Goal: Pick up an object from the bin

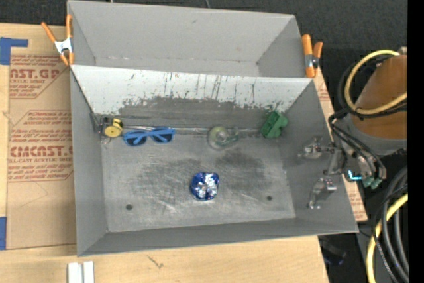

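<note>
Green block (273, 124) sits back right on the bin (179, 43) floor, nearest the gripper (313, 173), which we see spread apart and empty over the right sloped wall. Blue-white crumpled ball (205, 186) lies mid-floor, and blue sunglasses (148, 136) lie along the back edge, left.

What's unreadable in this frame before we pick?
- Clear roundish thing, back middle: camera view, too small and see-through to identify.
- Yellow piece, back left corner: camera view, too small to name.
- Blue-white ball, centre: camera view, surface pattern blurred.
</note>
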### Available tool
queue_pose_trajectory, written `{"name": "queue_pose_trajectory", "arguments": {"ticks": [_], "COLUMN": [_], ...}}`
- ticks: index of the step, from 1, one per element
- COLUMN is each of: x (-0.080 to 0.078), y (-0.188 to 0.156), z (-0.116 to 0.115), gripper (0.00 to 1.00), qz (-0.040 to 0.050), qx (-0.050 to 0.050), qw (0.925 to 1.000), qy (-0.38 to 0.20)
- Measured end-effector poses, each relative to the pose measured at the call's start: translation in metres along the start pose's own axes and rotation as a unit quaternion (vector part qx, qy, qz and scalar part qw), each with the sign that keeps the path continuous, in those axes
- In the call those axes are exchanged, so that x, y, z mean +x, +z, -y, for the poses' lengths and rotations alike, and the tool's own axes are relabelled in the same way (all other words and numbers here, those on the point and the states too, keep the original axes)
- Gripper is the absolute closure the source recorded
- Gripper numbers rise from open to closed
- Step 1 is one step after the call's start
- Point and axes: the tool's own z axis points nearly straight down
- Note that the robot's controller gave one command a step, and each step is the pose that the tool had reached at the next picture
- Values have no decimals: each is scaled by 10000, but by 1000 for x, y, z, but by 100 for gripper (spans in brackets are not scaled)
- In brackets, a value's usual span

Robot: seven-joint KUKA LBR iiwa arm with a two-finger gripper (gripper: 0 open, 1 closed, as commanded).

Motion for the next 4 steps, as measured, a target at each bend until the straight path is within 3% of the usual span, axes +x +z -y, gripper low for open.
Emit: {"name": "queue_pose_trajectory", "arguments": {"ticks": [2,3,4], "x": [-17,-15,-8], "y": [93,101,107], "z": [-152,-223,-254], "gripper": [0,0,0], "qz": [16,34,67], "qx": [-11,1,29], "qw": [9951,9681,9198], "qy": [-987,-2507,-3922]}}
